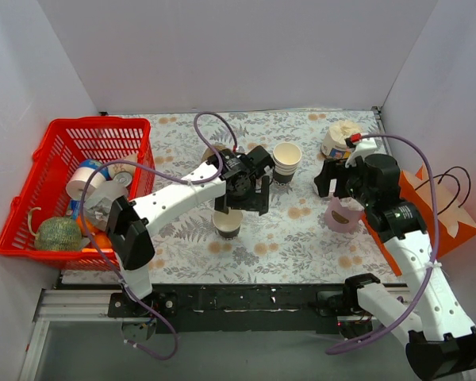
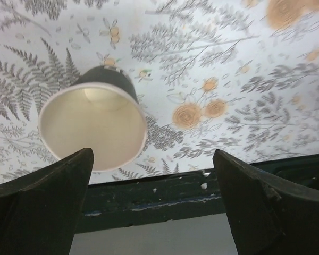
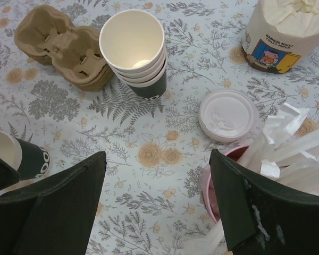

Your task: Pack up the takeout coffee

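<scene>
The takeout coffee stands in two pieces. Its lone paper cup [image 1: 228, 224], dark outside and cream inside, is upright and lidless at the table's middle. In the left wrist view the cup [image 2: 93, 125] sits beyond my left finger, not between the fingers. My left gripper [image 1: 239, 205] [image 2: 154, 212] hovers open and empty just above it. A round white lid [image 3: 227, 115] lies flat on the cloth to the right. My right gripper [image 1: 331, 184] [image 3: 157, 207] hangs open and empty over bare cloth, with the lid just beyond its right finger.
A stack of lidless cups [image 1: 286, 161] [image 3: 135, 50] stands behind the lone cup, with pulp cup carriers [image 3: 61, 45] to its left. A pink cup of white sticks [image 1: 343, 214] sits by my right finger. A tissue roll [image 1: 339, 139], an orange bag [image 1: 436, 210] and a red basket [image 1: 32, 198] ring the table.
</scene>
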Action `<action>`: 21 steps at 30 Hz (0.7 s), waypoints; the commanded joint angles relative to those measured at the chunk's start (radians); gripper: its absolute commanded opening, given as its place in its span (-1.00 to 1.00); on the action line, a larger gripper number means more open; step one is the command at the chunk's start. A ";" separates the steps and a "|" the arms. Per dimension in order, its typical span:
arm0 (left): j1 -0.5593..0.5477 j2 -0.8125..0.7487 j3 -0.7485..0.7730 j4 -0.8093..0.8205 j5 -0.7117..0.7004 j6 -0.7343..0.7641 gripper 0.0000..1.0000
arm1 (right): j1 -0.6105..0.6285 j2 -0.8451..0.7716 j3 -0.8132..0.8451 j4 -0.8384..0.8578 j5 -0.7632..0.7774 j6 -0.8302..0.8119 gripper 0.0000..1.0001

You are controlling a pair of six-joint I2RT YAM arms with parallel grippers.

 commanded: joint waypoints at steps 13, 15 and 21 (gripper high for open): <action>0.040 -0.670 -0.441 0.439 -0.219 0.000 0.96 | -0.116 0.438 0.482 -0.254 0.027 -0.192 0.88; 0.071 -0.702 -0.504 0.416 -0.241 -0.022 0.96 | -0.144 0.533 0.581 -0.312 -0.037 -0.160 0.84; 0.114 -0.771 -0.633 0.408 -0.301 -0.046 0.96 | -0.192 0.797 0.772 -0.418 -0.069 -0.154 0.56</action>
